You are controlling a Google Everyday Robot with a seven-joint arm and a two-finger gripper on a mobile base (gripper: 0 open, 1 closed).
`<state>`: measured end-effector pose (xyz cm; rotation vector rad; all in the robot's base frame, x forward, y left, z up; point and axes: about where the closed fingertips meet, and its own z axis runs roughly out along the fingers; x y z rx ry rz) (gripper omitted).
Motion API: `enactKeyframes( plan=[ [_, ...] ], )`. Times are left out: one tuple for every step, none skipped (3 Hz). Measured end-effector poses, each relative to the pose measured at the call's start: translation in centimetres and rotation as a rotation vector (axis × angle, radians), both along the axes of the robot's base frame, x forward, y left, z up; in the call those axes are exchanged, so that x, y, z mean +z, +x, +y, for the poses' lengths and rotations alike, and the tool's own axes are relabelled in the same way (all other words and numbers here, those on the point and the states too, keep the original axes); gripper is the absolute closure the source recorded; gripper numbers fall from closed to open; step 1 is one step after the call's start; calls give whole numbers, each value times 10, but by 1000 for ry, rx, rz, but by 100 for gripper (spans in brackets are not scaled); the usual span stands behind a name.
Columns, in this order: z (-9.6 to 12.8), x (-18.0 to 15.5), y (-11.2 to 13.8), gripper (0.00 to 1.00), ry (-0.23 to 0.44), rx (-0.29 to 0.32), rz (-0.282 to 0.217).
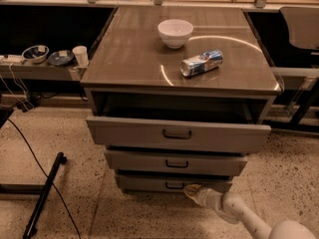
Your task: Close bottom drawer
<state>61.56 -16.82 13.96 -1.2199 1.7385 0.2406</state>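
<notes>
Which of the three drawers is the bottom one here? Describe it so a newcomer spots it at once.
Find the grey cabinet with a bowl and can on top. Its three drawers stand open in steps; the bottom drawer is the lowest and least pulled out, and the tool sits at its front by the handle.

You've got warm, dimmish light from above, throwing a curved glare arc across the bench [134, 59]. Deep shadow fills the drawer gaps; the hand [192, 190], low at the bottom drawer [144, 183] front, is lit.
</notes>
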Motion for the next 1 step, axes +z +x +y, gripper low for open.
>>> enactKeyframes(
  plan=[
    [-18, -2, -28, 100, -19, 71, 34]
  ],
)
